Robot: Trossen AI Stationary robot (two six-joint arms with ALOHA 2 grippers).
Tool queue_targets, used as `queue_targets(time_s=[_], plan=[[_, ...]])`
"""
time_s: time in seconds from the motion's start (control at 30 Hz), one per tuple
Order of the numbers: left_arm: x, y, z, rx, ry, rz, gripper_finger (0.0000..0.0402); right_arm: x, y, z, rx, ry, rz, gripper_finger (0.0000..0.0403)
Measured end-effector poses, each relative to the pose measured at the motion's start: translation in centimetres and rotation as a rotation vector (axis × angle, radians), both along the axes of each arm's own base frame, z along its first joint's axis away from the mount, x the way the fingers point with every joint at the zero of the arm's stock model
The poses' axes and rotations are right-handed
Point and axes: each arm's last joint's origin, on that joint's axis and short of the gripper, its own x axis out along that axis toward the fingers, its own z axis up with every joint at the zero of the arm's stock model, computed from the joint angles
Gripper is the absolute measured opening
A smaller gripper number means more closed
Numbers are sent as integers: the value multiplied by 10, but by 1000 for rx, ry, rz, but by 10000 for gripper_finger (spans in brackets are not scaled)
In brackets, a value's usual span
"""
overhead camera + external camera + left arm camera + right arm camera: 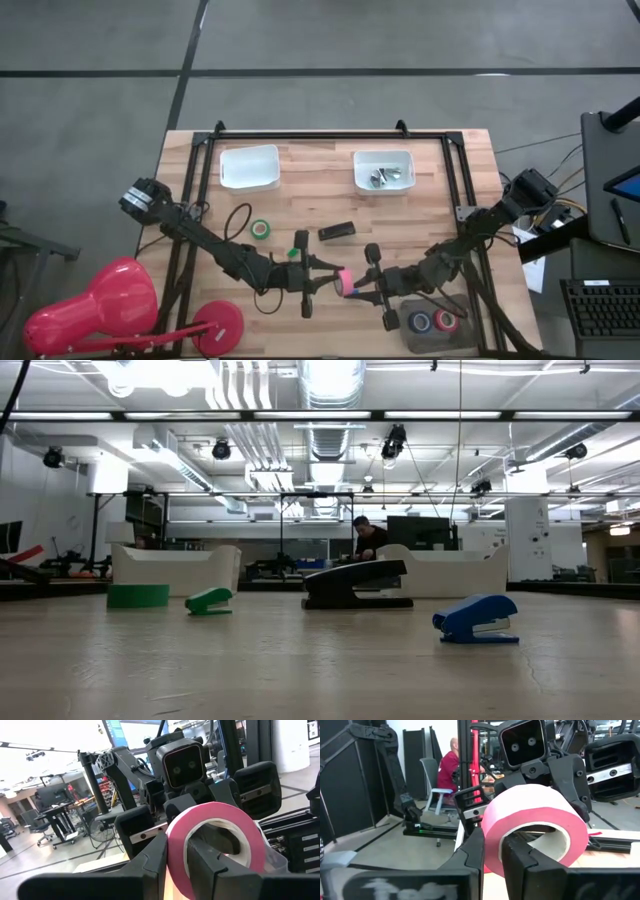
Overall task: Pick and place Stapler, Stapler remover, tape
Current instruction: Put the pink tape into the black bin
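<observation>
A pink tape roll hangs above the table's near middle between my two grippers. My left gripper reaches it from the left and is shut on it. My right gripper comes from the right and is also shut on it. The black stapler lies flat on the wood behind them. A green tape roll and a green staple remover rest to its left. In the low view a blue staple remover sits on the table right of the stapler. My left gripper pinches the roll's wall, one finger inside the hole and one outside. The fingers lie level, coming from the table's left. The roll is lifted clear of the table. My right gripper pinches the roll's wall on the opposite side, one finger in the hole, the other outside. It reaches in level from the table's right. The roll stays clear of the table.
Two white bins stand at the far edge, the right one holding metal pieces. A clear tray with a blue and a red tape roll sits near right. A black cable loop lies left. A red stand sits near left.
</observation>
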Motion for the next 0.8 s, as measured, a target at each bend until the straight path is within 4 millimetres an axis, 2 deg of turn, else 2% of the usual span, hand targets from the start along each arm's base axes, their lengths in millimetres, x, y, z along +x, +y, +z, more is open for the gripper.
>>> queue_targets(time_s=[0.3, 0.4, 0.63, 0.8], plan=[[0, -1, 0, -3, -2, -28, 73, 0, 0, 0, 2, 1, 5, 43], [0, -1, 0, -2, 2, -28, 98, 0, 1, 0, 4, 3, 5, 40], [0, -1, -1, -39, 3, -36, 186, 0, 1, -1, 2, 7, 5, 42], [0, -2, -1, -24, 4, -36, 212, -4, -2, 3, 5, 39, 3, 43]])
